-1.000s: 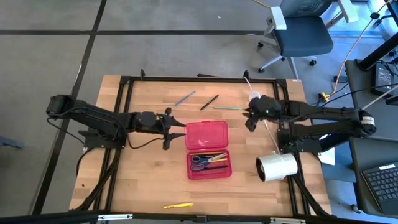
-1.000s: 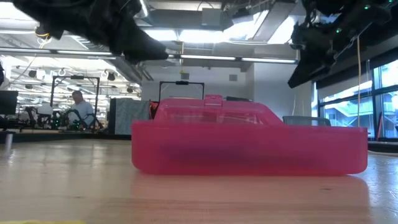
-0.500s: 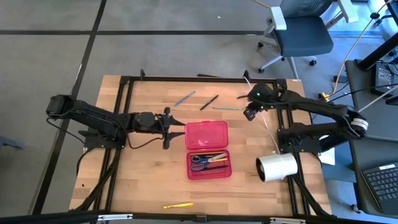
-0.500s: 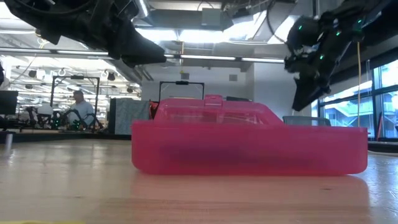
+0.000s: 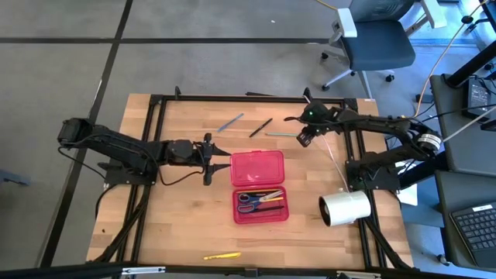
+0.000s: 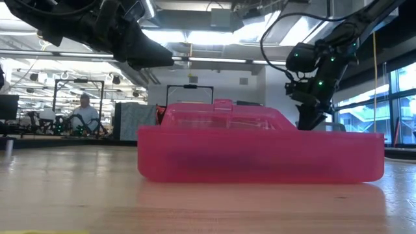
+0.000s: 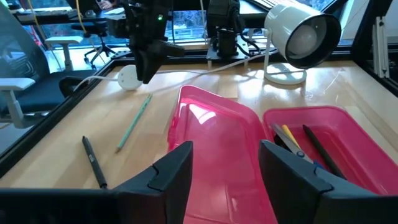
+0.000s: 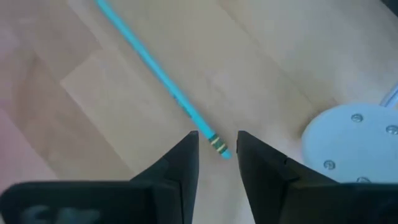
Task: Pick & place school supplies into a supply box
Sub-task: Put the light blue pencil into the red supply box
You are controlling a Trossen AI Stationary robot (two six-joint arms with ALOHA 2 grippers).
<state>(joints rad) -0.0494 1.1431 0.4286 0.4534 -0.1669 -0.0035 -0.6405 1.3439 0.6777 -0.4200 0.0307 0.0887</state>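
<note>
Right gripper [image 5: 304, 139] poised over the far side of the table, fingers apart, straddling the banded end of the green pencil [image 8: 163, 85], which lies flat on the wood just beside the small white disc [image 8: 354, 147]. Nothing is held; from the wrist view I cannot tell whether the tips touch the wood. Main risk, as I judge it: the grip is set at the very end of the pencil rather than mid-shaft, so closing here could pivot it, flick it away, or let it droop and slip on the lift. The fingers could also scrape the tabletop on a thin, low target, and the disc sits close enough to be nudged. Left gripper [image 5: 208, 160] waits just beside the open lid of the supply box [image 5: 259, 169], fingers partly open and empty (a lid edge lies near its tips, so any stray advance would shove the case). Scissors [image 5: 253, 199] and a few pens already lie in the tray; a black pen [image 5: 260, 127], a blue pen [image 5: 229, 122] and a yellow pencil [image 5: 222, 255] remain out on the table.
</note>
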